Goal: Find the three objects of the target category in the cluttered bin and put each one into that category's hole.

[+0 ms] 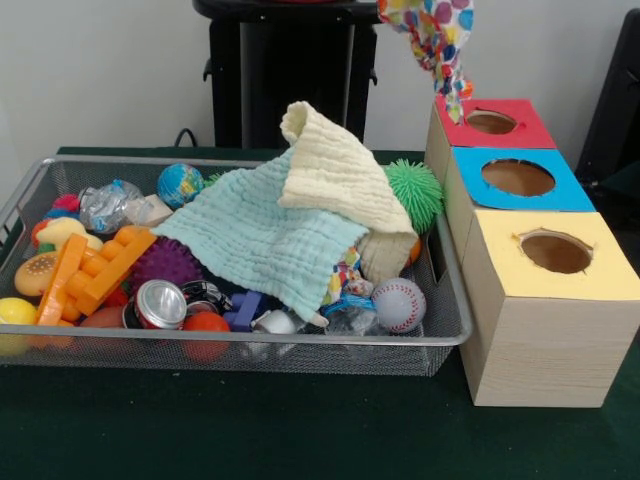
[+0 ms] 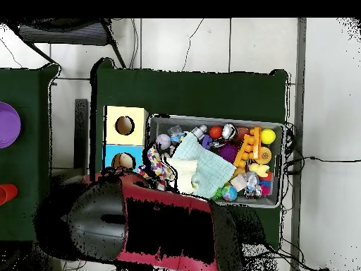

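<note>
The yellow box's hole stands nearest, empty. A spotted scrap peeps from under the green cloth in the basket. Farthest, a spotted cloth hangs limp above the red box: light, floppy, best pinched at a bunched fold. Finger state: closed on the spotted cloth.

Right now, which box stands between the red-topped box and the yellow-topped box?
The blue-topped box stands between the red-topped box and the yellow-topped box, touching both. The front view shows it.
</note>
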`<state>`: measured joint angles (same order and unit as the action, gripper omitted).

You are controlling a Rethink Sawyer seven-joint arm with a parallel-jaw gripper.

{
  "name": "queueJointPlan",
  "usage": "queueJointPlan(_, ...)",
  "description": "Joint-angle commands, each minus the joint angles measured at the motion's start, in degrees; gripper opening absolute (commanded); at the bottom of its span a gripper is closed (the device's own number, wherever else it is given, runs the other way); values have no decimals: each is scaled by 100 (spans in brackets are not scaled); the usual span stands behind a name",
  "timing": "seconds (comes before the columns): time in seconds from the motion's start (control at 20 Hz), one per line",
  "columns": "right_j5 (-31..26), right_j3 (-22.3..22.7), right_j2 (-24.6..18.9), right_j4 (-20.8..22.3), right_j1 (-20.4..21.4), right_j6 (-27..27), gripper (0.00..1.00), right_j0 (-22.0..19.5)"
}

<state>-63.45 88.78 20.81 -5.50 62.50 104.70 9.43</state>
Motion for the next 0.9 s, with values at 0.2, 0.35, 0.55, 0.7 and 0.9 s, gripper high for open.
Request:
queueJointPlan(0.2,-454,-426,-85,-58,-260,1770,0,96)
queueJointPlan(0.35,-337,-487,-96,-113,-354,1985,0,212)
queueJointPlan(0.55,14,-439,-154,-236,-558,2164,0,308)
queueJointPlan(0.7,314,-356,-179,-319,-704,2272,0,372)
queueJointPlan(0.9,621,-284,-181,-386,-861,2495,0,509)
